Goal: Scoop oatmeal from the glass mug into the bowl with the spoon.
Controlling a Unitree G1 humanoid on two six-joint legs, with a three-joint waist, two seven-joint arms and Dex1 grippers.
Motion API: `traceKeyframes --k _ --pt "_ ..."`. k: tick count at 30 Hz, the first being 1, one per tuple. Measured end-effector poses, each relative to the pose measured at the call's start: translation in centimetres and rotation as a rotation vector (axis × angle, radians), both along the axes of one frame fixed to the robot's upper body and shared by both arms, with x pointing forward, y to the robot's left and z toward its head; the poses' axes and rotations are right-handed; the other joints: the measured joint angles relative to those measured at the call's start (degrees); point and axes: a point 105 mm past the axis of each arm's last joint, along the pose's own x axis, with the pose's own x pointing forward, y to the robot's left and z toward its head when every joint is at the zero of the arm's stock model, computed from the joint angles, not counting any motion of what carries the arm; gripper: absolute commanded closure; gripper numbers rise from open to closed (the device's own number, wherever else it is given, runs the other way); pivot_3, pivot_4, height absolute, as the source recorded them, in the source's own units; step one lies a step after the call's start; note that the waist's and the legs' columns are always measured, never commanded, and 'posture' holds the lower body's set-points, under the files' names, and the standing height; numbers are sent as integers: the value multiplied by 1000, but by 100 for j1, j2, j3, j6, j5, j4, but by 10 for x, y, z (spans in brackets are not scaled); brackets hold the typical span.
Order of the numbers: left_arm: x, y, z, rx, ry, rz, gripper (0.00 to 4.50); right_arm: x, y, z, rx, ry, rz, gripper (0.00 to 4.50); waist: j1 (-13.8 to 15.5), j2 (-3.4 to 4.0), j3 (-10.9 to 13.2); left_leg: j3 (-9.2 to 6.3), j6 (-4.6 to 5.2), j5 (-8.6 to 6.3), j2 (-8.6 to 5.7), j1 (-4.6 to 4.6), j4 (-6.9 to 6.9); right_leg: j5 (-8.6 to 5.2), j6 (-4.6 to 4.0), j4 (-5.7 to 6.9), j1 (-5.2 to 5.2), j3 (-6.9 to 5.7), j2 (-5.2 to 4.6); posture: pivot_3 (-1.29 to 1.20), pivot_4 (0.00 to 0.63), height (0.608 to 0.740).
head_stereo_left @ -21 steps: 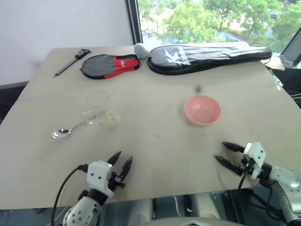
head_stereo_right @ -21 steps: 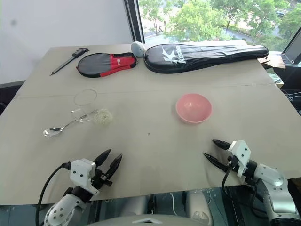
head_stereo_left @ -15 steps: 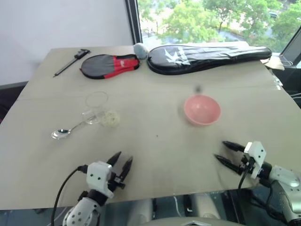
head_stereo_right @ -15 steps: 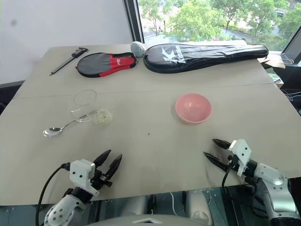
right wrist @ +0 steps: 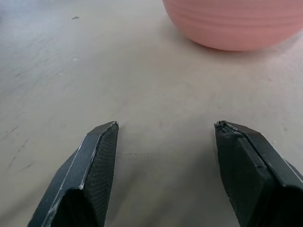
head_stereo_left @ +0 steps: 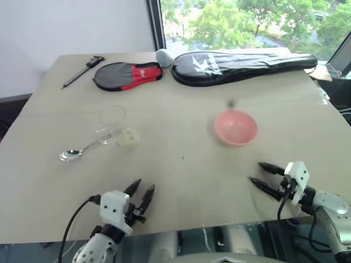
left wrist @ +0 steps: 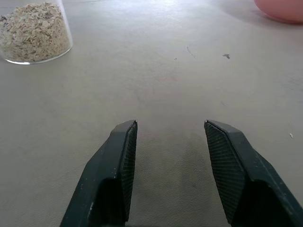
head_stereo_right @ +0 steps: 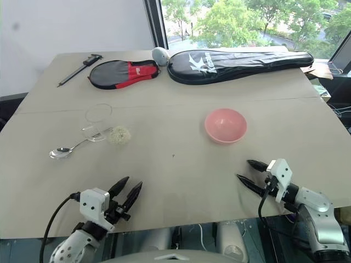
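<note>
Though broad and mostly bare, crowded along the far edge only: pale bench (head_stereo_left: 181,164), with a long black racket case (head_stereo_left: 241,64) laid across that edge by the window. Left of the case, a shorter red-and-black cover (head_stereo_left: 126,75), with a small grey object (head_stereo_left: 163,57) tucked between the two and touching both. Near the far left corner, a long black caliper-like tool (head_stereo_left: 83,71), lying slantwise, apart from the cover.

Right of the middle, the bowl (head_stereo_left: 236,127), salmon pink, upright, nothing to be seen inside. Well apart to its left, the glass mug (head_stereo_left: 112,125), clear. Low by the mug's base on the side toward the bowl, the oatmeal (head_stereo_left: 129,137), a pale flaky heap; in the left wrist view, seen behind a curved clear glass wall (left wrist: 33,30); cannot tell whether heaped inside the glass or against it. Nearer and further left, the spoon (head_stereo_left: 77,152), flat on the bench, oval end away from the mug, thin handle reaching the mug's base.

At the near edge on the left, the left gripper (head_stereo_left: 143,184), low over bare bench, jaws moderately apart, holding nothing. At the near right, the right gripper (head_stereo_left: 256,172), pointing inward, bowl beyond it, jaws wide apart, likewise holding nothing
</note>
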Motion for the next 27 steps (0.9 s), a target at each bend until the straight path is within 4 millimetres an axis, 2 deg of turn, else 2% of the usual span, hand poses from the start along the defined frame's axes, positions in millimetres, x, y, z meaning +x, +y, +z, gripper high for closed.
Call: traceKeyframes --k 5,8,9,11,15,18,22,27 --pt "-1 -3 0 -17 12 -20 2139 0 0 0 5 8 0 1234 0 -1 0 0 0 0 0 -1 0 0 0 -1 0 0 0 0 150 740" --pt "-1 -5 2 -64 12 -23 1350 0 1 0 14 15 2 439 0 -4 2 -1 0 0 1 0 0 0 0 -1 0 -1 0 0 150 740" --pt "-1 -5 2 -73 10 -25 913 0 1 1 18 17 5 26 1 -8 5 -2 0 0 1 -1 0 0 0 -1 0 -2 0 0 150 740" --pt "0 -3 4 -80 -1 -25 29 0 3 1 21 18 24 0 0 -17 13 -3 0 0 1 -1 1 0 0 -1 0 -3 0 0 150 740" --pt "8 10 13 -48 -56 39 29 -2 8 3 -10 19 92 0 3 -22 21 -5 0 0 1 -5 1 0 0 -1 0 -6 1 0 150 740" --pt "15 36 16 -11 -78 164 29 -5 17 12 -35 -1 160 0 4 -20 23 -7 1 1 2 -18 1 1 -1 0 -13 -7 4 0 150 740" --pt "24 80 27 36 -82 308 29 -12 44 37 -26 -42 303 0 4 -23 24 -18 1 2 6 -50 13 2 -2 10 -36 -17 10 0 150 740" --pt "34 117 48 116 -91 356 29 -16 74 74 22 -105 426 0 16 -26 23 -14 1 2 2 -60 17 3 -3 8 -42 -16 4 0 150 740"
